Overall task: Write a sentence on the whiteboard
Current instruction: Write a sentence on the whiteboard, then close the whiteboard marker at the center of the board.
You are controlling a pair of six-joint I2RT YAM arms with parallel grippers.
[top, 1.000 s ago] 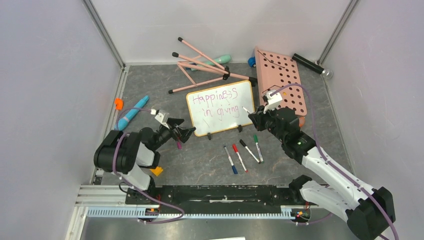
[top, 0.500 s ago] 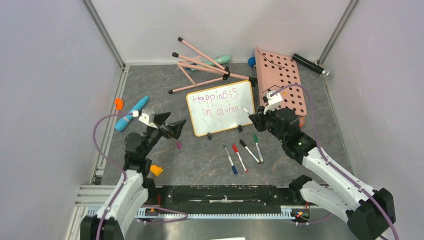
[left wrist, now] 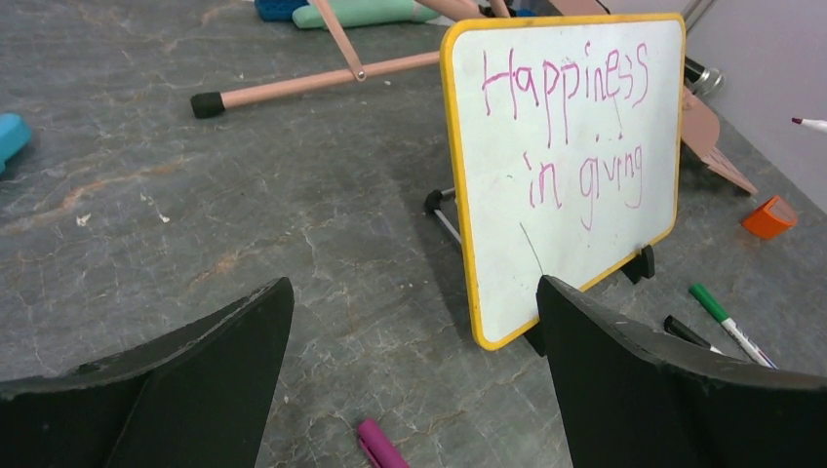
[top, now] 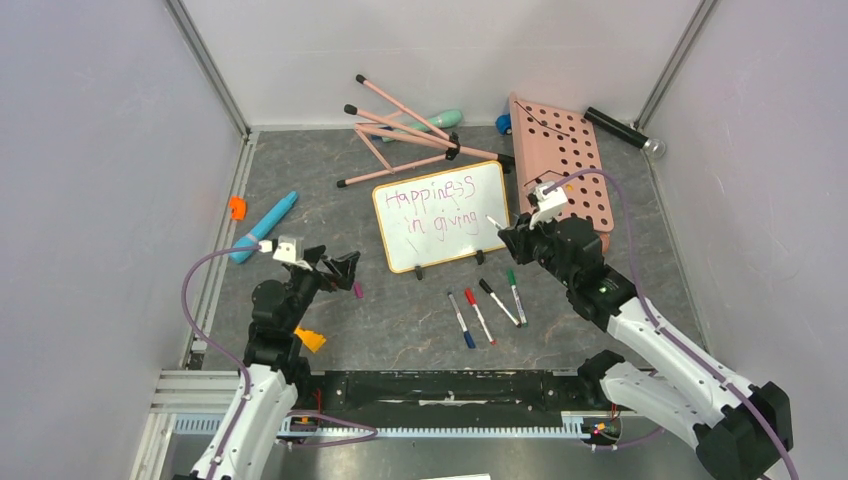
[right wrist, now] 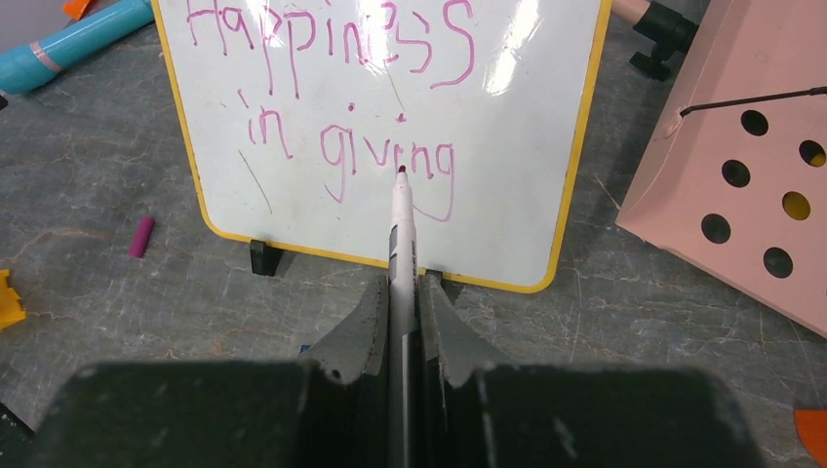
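Top view gives us the layout: the whiteboard (top: 441,215) propped on its black feet mid-desk (top: 400,325), four loose markers (top: 488,303) lying just in front of it, and a pink pegboard (top: 565,160) to its right. The right wrist view shows the right end effector (right wrist: 403,297) clamped on a marker (right wrist: 402,219), tip at "giving" in the sentence (right wrist: 336,97), though we cannot tell if it touches. The left wrist view shows the left end effector (left wrist: 412,288) with fingers wide apart, holding nothing, low over the desk with a purple cap (left wrist: 380,446) just ahead.
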